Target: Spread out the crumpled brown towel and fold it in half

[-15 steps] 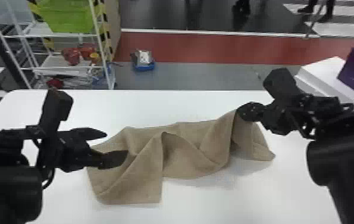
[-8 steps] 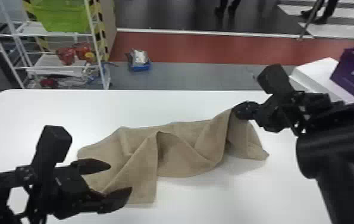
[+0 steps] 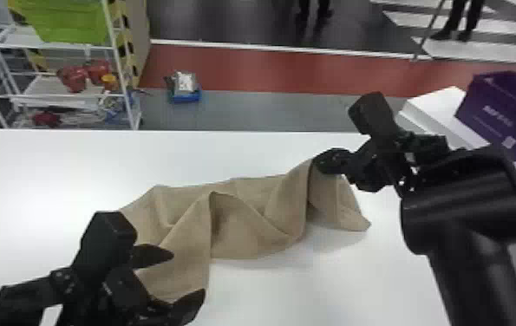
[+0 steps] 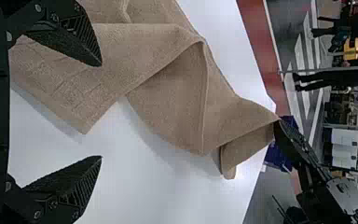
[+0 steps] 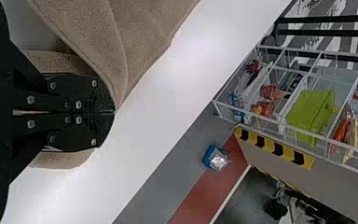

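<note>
The purple box (image 3: 487,96) bears pale lettering (image 3: 498,116). The brown towel (image 3: 250,229) lies rumpled on the white table (image 3: 321,286), pinched up by the right gripper (image 3: 315,162); the left gripper (image 3: 189,274) has its fingers apart.

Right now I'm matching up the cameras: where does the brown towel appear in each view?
Head view: brown towel across the middle, its right part raised by the right gripper.
Left wrist view: brown towel beyond the open left gripper.
Right wrist view: brown towel held at the right gripper's tips.
Shared landmark: white table beneath.
</note>
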Controlling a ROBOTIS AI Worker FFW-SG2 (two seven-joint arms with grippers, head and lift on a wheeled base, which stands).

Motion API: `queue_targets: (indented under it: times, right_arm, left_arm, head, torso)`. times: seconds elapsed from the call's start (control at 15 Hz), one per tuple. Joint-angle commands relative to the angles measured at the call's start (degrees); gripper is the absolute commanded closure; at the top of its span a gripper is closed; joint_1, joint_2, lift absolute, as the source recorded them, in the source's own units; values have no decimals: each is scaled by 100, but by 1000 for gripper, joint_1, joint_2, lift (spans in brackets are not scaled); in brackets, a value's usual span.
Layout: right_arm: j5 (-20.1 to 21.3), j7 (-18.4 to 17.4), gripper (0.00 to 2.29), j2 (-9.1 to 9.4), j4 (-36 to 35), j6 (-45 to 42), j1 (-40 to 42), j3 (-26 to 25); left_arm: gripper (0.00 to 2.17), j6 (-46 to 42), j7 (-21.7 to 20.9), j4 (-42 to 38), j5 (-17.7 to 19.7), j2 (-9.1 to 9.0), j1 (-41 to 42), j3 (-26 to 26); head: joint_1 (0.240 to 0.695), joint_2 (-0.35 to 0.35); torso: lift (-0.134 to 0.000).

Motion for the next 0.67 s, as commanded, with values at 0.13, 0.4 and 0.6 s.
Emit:
queue_targets:
  times: [0.13, 0.4, 0.6]
  right_arm:
    - [-1, -52, 2013, 29, 4, 105, -89, 58]
    - [-1, -61, 2013, 73, 4, 122, -116, 120]
    - [-1, -52, 2013, 73, 4, 140, -89, 120]
  left_arm:
    - [215, -72, 10, -14, -2, 0, 157, -299]
    - [292, -441, 247, 338, -81, 0, 51, -483]
    - [292, -634, 317, 733, -230, 0, -107, -571]
  head:
    - [695, -151]
    - [695, -174]
    - [695, -179]
  torso:
    - [-123]
    - [-123]
    - [-123]
